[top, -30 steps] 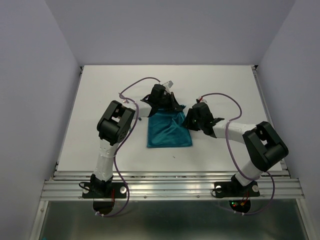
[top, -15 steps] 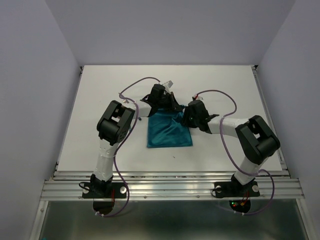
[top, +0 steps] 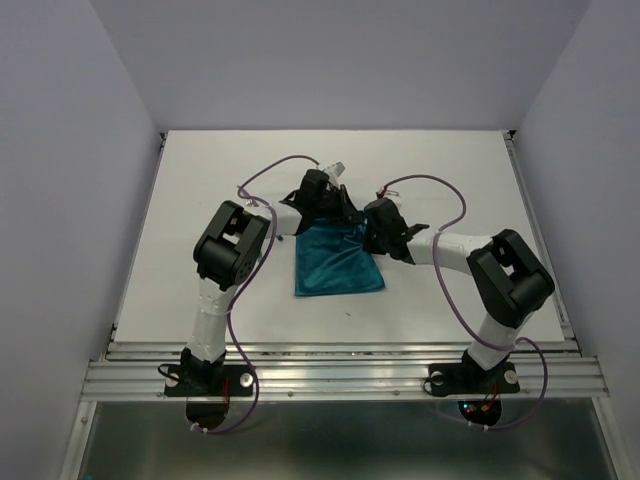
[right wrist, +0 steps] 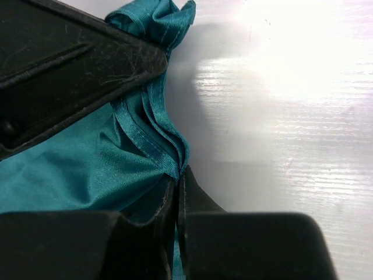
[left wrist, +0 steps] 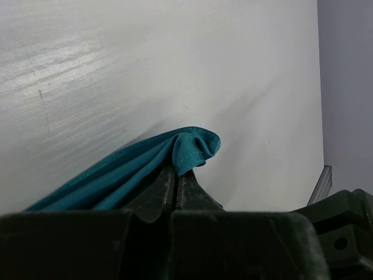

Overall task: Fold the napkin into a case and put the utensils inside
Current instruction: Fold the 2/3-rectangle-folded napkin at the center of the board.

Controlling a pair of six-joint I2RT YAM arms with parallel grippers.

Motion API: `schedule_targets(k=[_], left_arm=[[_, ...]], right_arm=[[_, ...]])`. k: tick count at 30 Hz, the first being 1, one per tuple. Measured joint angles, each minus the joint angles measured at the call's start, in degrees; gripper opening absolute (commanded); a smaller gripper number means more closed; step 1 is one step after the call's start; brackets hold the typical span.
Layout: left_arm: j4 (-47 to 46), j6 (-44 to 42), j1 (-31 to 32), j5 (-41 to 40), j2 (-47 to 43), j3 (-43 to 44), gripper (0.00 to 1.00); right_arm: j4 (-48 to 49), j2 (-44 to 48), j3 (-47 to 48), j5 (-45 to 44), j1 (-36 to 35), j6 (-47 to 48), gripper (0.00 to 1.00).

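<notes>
The teal-green napkin (top: pixel 338 262) lies folded on the white table (top: pixel 200 200), its far edge bunched between both arms. My left gripper (top: pixel 346 215) is shut on the napkin's far corner; in the left wrist view the cloth (left wrist: pixel 116 175) curls over the left gripper (left wrist: pixel 176 175). My right gripper (top: pixel 373 236) is shut on the stacked hemmed edges at the napkin's far right. The right wrist view has these layers (right wrist: pixel 148 140) pinched in the right gripper (right wrist: pixel 179 175), with the left arm's dark finger (right wrist: pixel 76 64) just above. The utensils are mostly hidden under the left arm.
Purple cables (top: pixel 285 165) loop over both arms. A metal rail (top: pixel 340 375) runs along the table's near edge, and grey walls close in the sides and back. The table's raised side edge (left wrist: pixel 322 184) appears in the left wrist view.
My right gripper has moved left to the napkin's far right edge and shut on it. The left gripper has held its grip without moving.
</notes>
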State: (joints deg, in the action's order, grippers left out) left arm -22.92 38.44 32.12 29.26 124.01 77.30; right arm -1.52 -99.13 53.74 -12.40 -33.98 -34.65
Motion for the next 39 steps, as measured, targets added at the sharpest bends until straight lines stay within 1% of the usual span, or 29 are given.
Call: schedule_targets(k=[15, 16, 17, 18, 19, 22, 25, 26, 27, 28, 29, 31, 32, 33, 34, 37, 39], left_arm=[[-8.44, 2.47, -0.37, 1.84, 0.83, -4.09, 0.0], [-8.72, 2.56, -0.39, 1.86, 0.83, -4.22, 0.02], [-8.96, 2.6, -0.42, 1.86, 0.83, -4.26, 0.12], [-9.07, 2.62, -0.42, 1.9, 0.83, -4.33, 0.12], [-9.29, 2.73, -0.42, 1.97, 0.83, -4.44, 0.19], [-9.7, 2.78, -0.42, 2.03, 0.83, -4.83, 0.25], [-10.23, 2.62, -0.42, 2.01, 0.83, -5.46, 0.25], [-10.23, 2.6, -0.42, 2.03, 0.83, -5.64, 0.25], [-10.23, 2.58, -0.42, 2.01, 0.83, -5.66, 0.2], [-10.23, 2.58, -0.42, 2.01, 0.83, -5.66, 0.05], [-10.27, 2.56, -0.42, 2.08, 0.83, -5.66, 0.0], [-10.27, 2.36, -0.42, 2.19, 0.83, -5.68, 0.0], [-10.25, 2.38, -0.42, 2.25, 0.83, -5.68, 0.0], [-10.25, 2.36, -0.42, 2.4, 0.83, -5.68, 0.0], [-10.23, 2.38, -0.42, 2.45, 0.83, -5.68, 0.0], [-10.25, 2.36, -0.42, 2.64, 0.83, -5.7, 0.0], [-10.25, 2.29, -0.42, 2.82, 0.83, -5.7, 0.0]], right_arm=[[-18.53, -5.66, 12.31, -18.51, -7.32, -0.07, 0.01], [-19.74, -6.16, 13.22, -20.0, -7.87, -0.04, 0.01], [-20.35, -6.51, 13.79, -20.55, -8.24, -0.04, 0.01], [-21.24, -7.1, 14.53, -21.55, -8.87, -0.07, 0.01], [-22.1, -7.48, 15.17, -22.49, -9.2, -0.07, 0.01], [-23.67, -7.85, 15.78, -24.35, -9.79, -0.07, 0.01], [-24.26, -7.85, 15.82, -24.85, -9.88, -0.09, 0.01], [-24.3, -7.85, 15.8, -24.85, -9.88, -0.09, 0.01], [-24.3, -7.85, 15.8, -24.83, -9.88, -0.07, 0.01], [-24.26, -7.85, 15.78, -24.65, -9.88, -0.09, 0.01], [-24.17, -7.85, 15.69, -24.35, -9.88, -0.13, 0.01], [-23.15, -7.8, 15.08, -23.45, -9.88, -0.13, 0.13], [-22.34, -7.67, 14.4, -22.67, -9.88, -0.09, 0.21], [-21.2, -7.34, 13.31, -21.55, -9.88, 0.02, 0.38], [-20.06, -6.91, 12.41, -20.79, -9.88, -0.22, 0.46], [-17.27, -3.52, 8.26, -16.04, -8.98, 0.48, 0.65], [-15.69, -0.92, 6.69, -12.7, -7.5, 0.79, 0.68]])
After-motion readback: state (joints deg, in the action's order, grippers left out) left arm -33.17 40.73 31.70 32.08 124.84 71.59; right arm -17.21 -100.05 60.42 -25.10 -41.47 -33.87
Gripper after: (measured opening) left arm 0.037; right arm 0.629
